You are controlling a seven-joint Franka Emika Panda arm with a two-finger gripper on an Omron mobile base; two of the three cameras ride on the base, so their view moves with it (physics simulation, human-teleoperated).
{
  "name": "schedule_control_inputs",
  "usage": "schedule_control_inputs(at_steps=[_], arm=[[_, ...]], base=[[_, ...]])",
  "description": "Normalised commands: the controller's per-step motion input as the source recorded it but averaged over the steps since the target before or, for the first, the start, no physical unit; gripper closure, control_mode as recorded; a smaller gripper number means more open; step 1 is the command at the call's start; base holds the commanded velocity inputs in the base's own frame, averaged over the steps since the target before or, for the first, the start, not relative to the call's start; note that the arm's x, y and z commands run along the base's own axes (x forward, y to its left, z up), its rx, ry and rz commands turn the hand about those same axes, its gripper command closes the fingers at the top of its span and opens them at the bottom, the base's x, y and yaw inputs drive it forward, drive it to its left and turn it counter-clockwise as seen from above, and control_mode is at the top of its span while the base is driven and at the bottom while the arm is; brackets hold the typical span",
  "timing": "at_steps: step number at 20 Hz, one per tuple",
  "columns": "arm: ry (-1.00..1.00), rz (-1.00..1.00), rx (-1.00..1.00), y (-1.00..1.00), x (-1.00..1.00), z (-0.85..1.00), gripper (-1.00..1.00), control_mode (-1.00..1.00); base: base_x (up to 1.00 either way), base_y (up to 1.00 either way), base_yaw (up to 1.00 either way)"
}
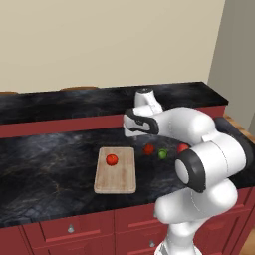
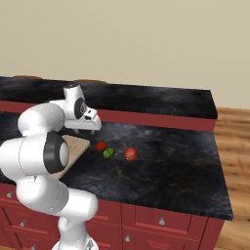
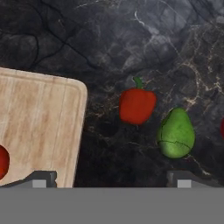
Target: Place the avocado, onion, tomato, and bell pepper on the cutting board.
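Just beyond my wide-open gripper (image 3: pixel 111 178) lay the bell pepper (image 3: pixel 137 105), its stem pointing away, with the avocado (image 3: pixel 176 133) to its right. Left of both sat the cutting board (image 3: pixel 39 118), tomato (image 1: pixel 112 159) already on it.

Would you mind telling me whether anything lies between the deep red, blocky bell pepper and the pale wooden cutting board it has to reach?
Nothing visible does. The deep red bell pepper sits on bare dark counter just off the pale wooden cutting board; the green avocado lies on its far side, and the open gripper hovers above.
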Motion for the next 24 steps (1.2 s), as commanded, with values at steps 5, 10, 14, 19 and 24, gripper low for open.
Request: schedule_control_inputs(at_steps=[5, 10, 14, 19, 24], arm=[[0.00, 0.00, 0.00, -0.22, 0.00, 0.00, -1.00, -1.00], [0.01, 0.00, 0.00, -0.19, 0.05, -0.07, -1.00, -1.00], [0.02, 0.00, 0.00, -0.12, 0.14, -0.11, -1.00, -1.00], [0.03, 0.00, 0.00, -0.04, 0.24, -0.15, -1.00, -1.00], [0.04, 0.00, 0.00, 0.00, 0.27, -0.18, -1.00, -1.00]], base=[[0.00, 0.00, 0.00], [0.00, 0.00, 0.00], [0.00, 0.00, 0.00], [0.00, 0.00, 0.00], [0.00, 0.00, 0.00]])
